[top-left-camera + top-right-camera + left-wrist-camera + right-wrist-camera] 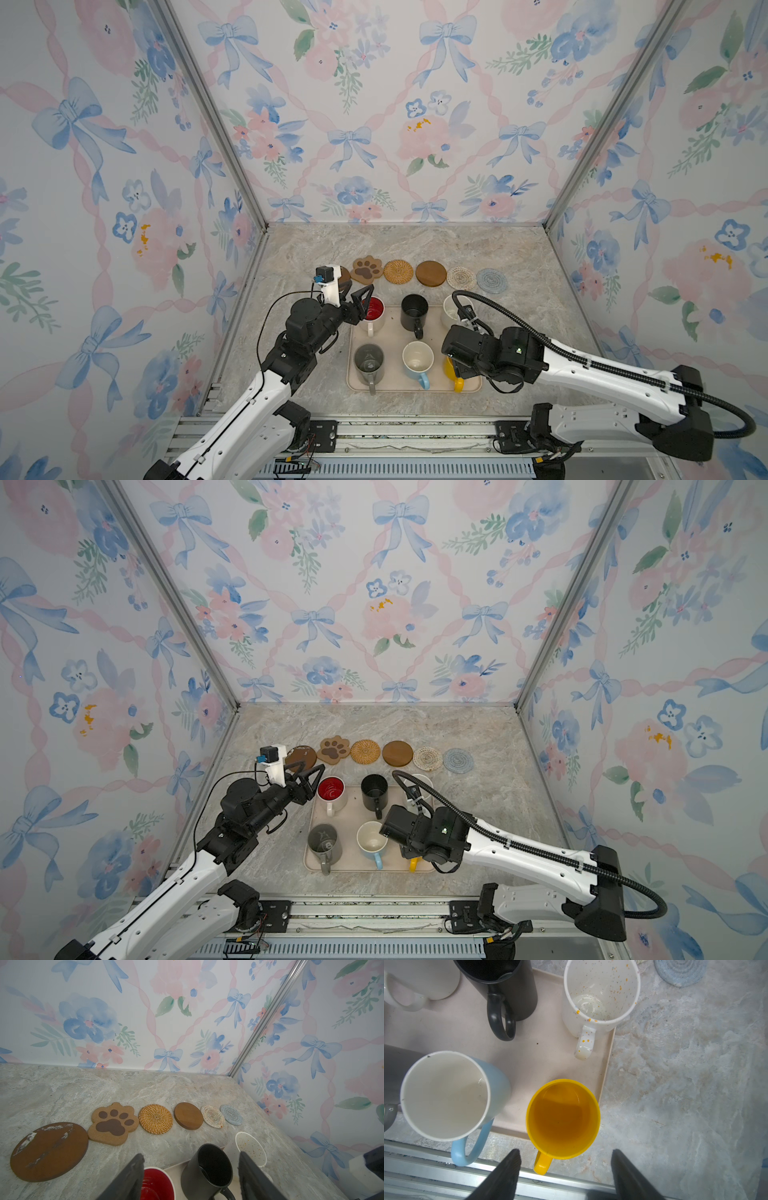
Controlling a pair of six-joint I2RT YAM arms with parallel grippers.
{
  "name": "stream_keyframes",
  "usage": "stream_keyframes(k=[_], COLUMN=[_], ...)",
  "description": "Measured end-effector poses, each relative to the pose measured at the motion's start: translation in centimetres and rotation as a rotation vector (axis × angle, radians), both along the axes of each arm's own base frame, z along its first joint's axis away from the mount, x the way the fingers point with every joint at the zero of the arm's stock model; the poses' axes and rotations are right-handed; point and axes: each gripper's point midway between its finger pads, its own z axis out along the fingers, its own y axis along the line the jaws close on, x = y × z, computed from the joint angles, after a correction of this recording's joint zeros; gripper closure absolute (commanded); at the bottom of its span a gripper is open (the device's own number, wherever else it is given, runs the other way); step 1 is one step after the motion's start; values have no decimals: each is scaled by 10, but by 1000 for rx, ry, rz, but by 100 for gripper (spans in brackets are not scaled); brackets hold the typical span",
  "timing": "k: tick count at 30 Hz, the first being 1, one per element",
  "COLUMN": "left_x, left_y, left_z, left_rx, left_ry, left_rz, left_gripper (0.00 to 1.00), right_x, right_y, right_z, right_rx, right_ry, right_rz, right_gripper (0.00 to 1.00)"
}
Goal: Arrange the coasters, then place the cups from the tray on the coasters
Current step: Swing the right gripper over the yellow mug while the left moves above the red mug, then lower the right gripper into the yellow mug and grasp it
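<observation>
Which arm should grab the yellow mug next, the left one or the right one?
Right. The right gripper hangs open right by the yellow mug; the left gripper is open across the tray, by the red-lined mug.

Both top views high over the near edge, angled down across the whole counter [415, 245], left wrist view low and close, facing the coasters [155, 1119], right wrist view straight down, close over the tray [607, 1068], both wrist views sharing the black mug [207, 1167]

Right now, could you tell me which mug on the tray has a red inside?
The white mug at the tray's far left corner: only it is red inside, unlike the black mug, grey mug, light blue mug, speckled mug and yellow mug.
</observation>
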Motion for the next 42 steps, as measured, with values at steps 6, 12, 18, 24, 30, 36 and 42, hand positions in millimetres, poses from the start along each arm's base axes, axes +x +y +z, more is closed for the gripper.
stream_keyframes(k=[6,12,18,24,30,36,42], left_x=[0,-2,-2,-1,-1,0,2], left_y=[1,1,2,1,1,1,0], left_z=[-9,-20,-25,-28,-29,-30,-33], left_rx=[10,27,41,48,51,53,57], left_ry=[14,31,32,39,38,40,49], left_rz=[3,2,0,-1,-1,1,0], left_gripper=[28,26,25,24,24,24,24], right_x=[-21,-35,-40,-38,-34,-27,-22], right_y=[1,-7,-7,7,12,10,15], right_z=[-15,-35,-52,-59,-64,-77,-78], right_rx=[-17,-21,23,105,186,235,269], right_ry=[32,58,81,74,87,124,147], right_rz=[-51,-105,-159,-176,-208,-258,-266], right_gripper=[25,23,18,18,26,37,43])
